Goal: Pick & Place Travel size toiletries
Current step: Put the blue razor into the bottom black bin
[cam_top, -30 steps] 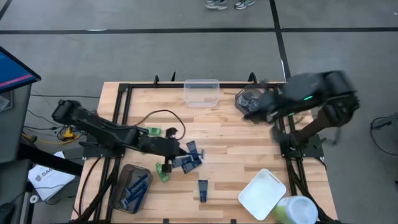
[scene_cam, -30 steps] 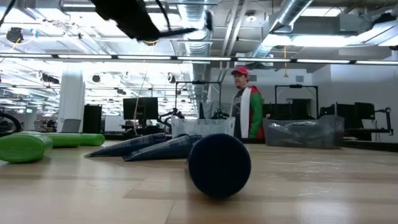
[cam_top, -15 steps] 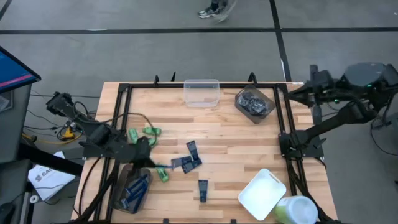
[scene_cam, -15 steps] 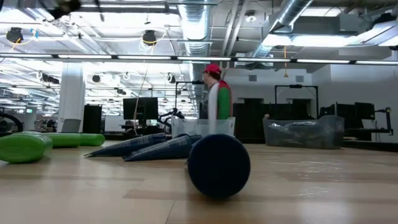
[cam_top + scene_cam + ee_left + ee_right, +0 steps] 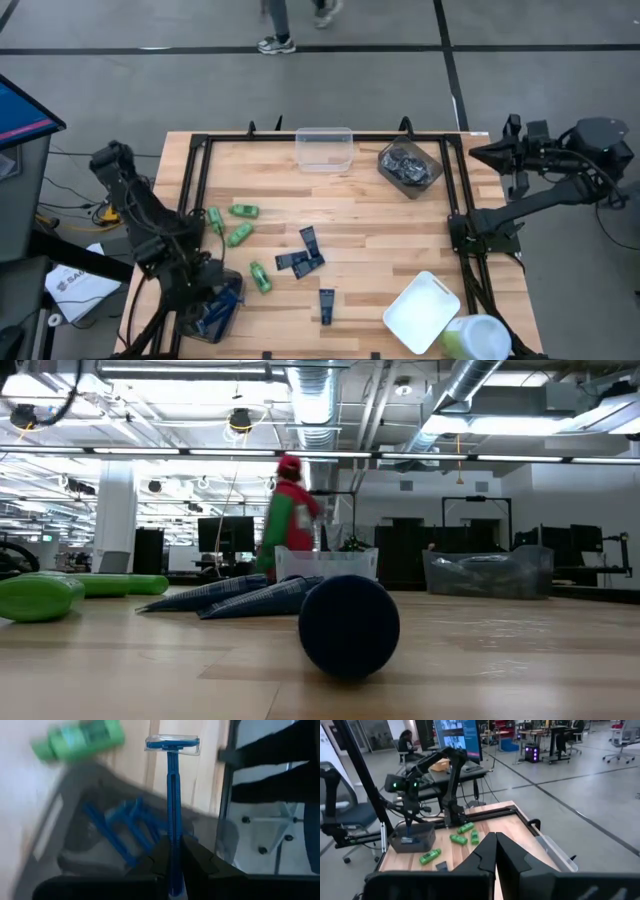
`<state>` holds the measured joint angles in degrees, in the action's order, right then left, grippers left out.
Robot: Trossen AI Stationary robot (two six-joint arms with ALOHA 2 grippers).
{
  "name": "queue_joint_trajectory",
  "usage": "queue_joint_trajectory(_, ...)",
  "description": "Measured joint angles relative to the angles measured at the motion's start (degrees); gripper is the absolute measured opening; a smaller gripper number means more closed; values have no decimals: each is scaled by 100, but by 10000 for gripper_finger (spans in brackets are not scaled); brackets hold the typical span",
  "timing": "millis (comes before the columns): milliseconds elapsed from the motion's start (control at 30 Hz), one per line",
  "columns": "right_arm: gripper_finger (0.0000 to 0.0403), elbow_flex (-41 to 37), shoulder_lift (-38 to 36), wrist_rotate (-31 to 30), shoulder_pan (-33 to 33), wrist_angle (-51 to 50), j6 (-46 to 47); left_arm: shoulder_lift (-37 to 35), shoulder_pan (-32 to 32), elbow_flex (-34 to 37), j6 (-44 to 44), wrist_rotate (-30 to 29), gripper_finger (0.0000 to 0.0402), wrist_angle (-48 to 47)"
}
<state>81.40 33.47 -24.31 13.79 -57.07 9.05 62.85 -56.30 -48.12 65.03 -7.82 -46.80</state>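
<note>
Gripping a thin blue razor [image 5: 172, 820] by its handle, the left gripper [image 5: 172, 865] is shown with its 2 fingers [image 5: 197, 857] closed almost fully on it; the razor's head points away from the wrist. The gripper [image 5: 200, 285] is held above the grey-brown tub [image 5: 222, 312] at the table's [image 5: 380, 230] near left corner, in which more blue razors [image 5: 125, 822] lie. One green bottle [image 5: 77, 741] is seen on the wood just beside the tub.

The right gripper [image 5: 495, 851] is closed completely and holds nothing; its arm [image 5: 545, 160] is parked off the table's right edge, near the far corner.

On the table, 4 green bottles [image 5: 237, 234] are scattered left of centre, 3 of them close together and the fourth a little apart. 3 navy tubes [image 5: 303, 255] lie together near the centre, touching or overlapping, and 1 more tube [image 5: 326, 305] lies apart, towards the near edge. A clear tub [image 5: 324, 148] stands at the far edge. Beside it, a second tub [image 5: 409, 166] holds dark discs. A white tub [image 5: 421, 312] sits at the near right.

No brand or label can be read on any item.

A person [image 5: 288, 515] in red and green is seen beyond the table.
</note>
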Motion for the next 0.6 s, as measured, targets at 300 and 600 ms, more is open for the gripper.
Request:
queue_joint_trajectory(300,0,-336,-151,-3,-1,329,1,89,-687,112,1204,75,19,-33)
queue_joint_trajectory(600,0,-336,-124,-3,2,326,4,89,-930,112,1635,479,19,-24)
